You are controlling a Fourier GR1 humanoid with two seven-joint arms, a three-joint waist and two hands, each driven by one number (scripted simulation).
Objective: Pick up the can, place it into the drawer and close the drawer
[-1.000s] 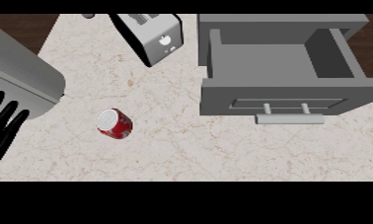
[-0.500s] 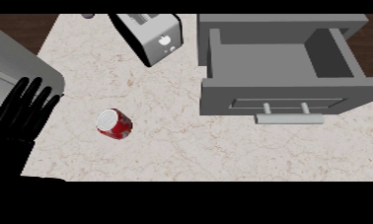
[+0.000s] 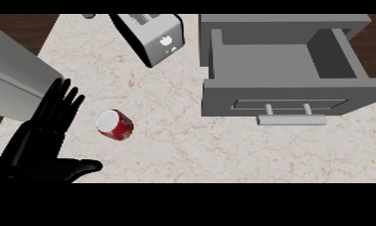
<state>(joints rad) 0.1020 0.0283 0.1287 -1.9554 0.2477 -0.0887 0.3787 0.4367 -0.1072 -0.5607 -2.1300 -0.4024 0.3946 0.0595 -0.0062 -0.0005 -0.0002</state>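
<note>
One Can Outstanding, Drawer Standing Open

Item, far left: left hand (image 3: 46, 135), black, palm showing, fingers (image 3: 62, 101) straight and spread wide, thumb out to the side; it held nothing. A grey forearm or panel sat at the left edge above it; which, could not be told.

Item, just beside the fingers: can (image 3: 115, 125), red with a pale top, standing upright on the tabletop (image 3: 183, 140), apart from the hand.

Item, upper middle: toaster (image 3: 152, 38), silver and black, well apart from the can.

Item, right: drawer (image 3: 283, 73), grey, pulled open, its compartment showing nothing inside; bar handle (image 3: 291, 119) on its front.

Right hand: not in view.

Step judged in hand: the reach, with no grasp made. The next move would call for bringing the palm across to the can and curling the fingers round it, then carrying it rightward past the toaster to the open compartment.

Surface: pale marbled stone with fine reddish veining. A dark wood strip ran along the far edge.
</note>
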